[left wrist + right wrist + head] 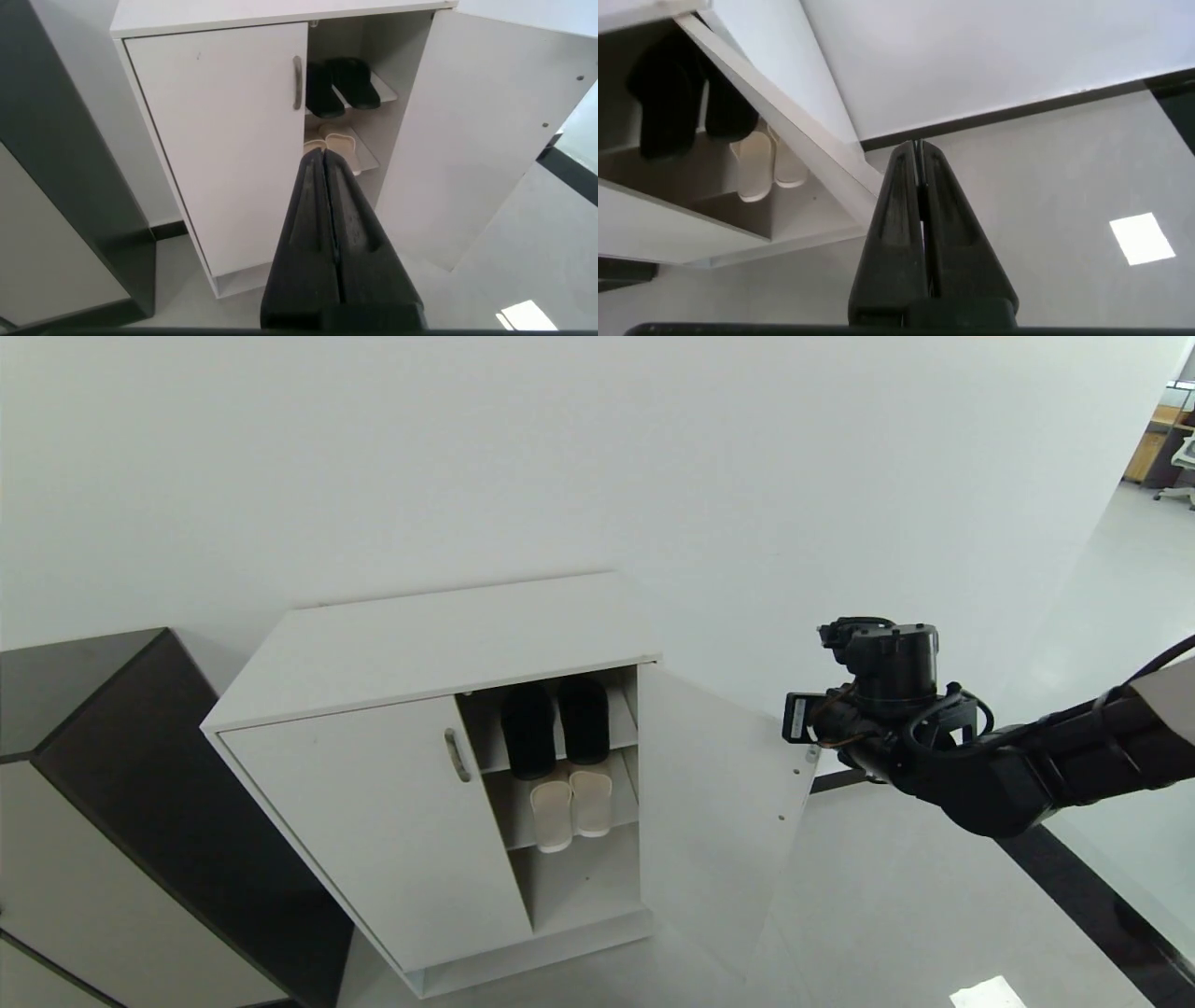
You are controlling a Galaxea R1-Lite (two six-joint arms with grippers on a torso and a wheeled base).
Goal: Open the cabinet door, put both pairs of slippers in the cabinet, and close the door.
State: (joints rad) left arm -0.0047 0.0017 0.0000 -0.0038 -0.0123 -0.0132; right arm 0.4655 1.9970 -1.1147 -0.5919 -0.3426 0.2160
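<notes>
Head view
- Cabinet: a white two-door cabinet stands on the pale floor against a white wall, just beside a dark, glossy, low cabinet on the robot's left.
- Doors: the closed left-hand door carries a curved metal handle. The open right-hand door is swung out towards the robot's right.
- Slippers: a pair of black slippers lies side by side on the upper shelf. A pair of white slippers lies on the shelf directly under it.
- Right gripper: the right gripper is just beside the outer edge of the open right-hand door. I cannot tell whether they touch.

Left wrist view
- Left gripper: the left gripper has its two black fingers pressed together with nothing between them. It points at the cabinet front, apart from it.
- Cabinet: the closed left-hand door with its handle is next to the open compartment.
- Slippers: the black slippers are above the white slippers, both inside.
- Open door: the open right-hand door stands wide.

Right wrist view
- Right gripper: the right gripper has its fingers together and empty, near the free edge of the open door.
- Slippers: the black slippers and the white slippers sit on their shelves behind that door.
- Floor: a black baseboard strip runs along the wall, and a bright white patch lies on the floor.
</notes>
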